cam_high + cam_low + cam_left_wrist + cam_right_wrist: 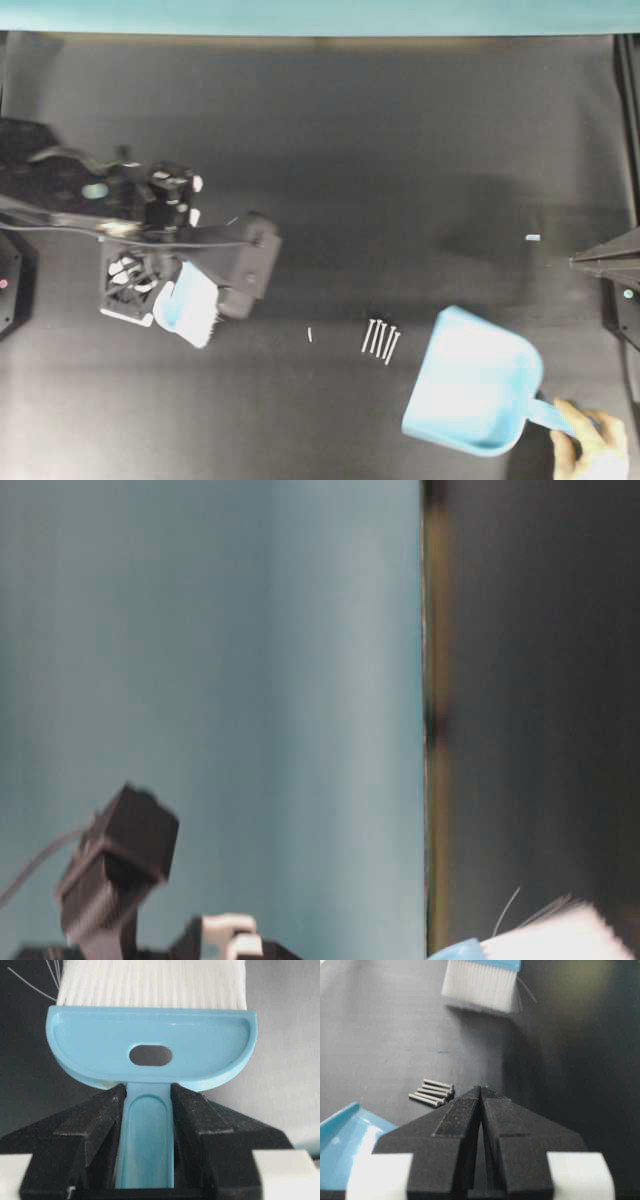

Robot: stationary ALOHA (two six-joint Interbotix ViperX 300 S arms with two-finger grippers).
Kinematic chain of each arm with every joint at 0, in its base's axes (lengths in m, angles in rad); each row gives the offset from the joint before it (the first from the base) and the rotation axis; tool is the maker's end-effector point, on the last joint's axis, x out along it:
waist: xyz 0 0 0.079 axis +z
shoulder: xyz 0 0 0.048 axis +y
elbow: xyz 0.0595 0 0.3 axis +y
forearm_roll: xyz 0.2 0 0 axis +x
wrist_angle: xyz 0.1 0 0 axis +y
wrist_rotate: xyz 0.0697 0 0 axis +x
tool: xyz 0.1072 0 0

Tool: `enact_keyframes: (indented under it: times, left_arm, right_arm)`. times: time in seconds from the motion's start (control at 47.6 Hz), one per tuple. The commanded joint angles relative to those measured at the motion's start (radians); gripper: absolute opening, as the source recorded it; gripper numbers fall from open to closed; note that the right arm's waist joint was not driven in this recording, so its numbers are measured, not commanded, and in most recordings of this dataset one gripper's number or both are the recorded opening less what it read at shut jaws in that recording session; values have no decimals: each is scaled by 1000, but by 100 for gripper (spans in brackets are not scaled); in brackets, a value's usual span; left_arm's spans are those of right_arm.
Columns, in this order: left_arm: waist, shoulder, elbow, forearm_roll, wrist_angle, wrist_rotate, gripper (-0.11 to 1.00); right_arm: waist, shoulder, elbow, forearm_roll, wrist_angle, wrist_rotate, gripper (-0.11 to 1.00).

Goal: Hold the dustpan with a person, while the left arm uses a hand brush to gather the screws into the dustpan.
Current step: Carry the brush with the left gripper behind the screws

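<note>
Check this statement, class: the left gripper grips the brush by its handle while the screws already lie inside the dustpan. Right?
Not quite. The screws lie on the table, beside the dustpan, not in it; the overhead view shows this. The left gripper does grip the brush by its handle.

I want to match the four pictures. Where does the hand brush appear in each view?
Overhead: hand brush at left, in the left pincer.
Table-level: bristles at bottom right.
Left wrist: fills the centre.
Right wrist: bristles at top centre.
Shared landmark: the screws.

glossy plastic hand brush [150,1042], matt table [400,150]
</note>
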Motion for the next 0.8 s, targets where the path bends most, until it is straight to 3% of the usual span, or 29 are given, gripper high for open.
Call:
enact_keyframes:
  times: [0.0,0.336,0.778]
  left_arm:
    - [-5,37,-87,6,14,6,31]
    - [-41,241,-189,6,-110,48,31]
    - [-46,272,-192,5,-295,48,30]
  right_arm:
    - [0,9,-5,2,-11,2,0]
    - [0,8,-5,2,-11,2,0]
    - [0,5,-5,2,-9,2,0]
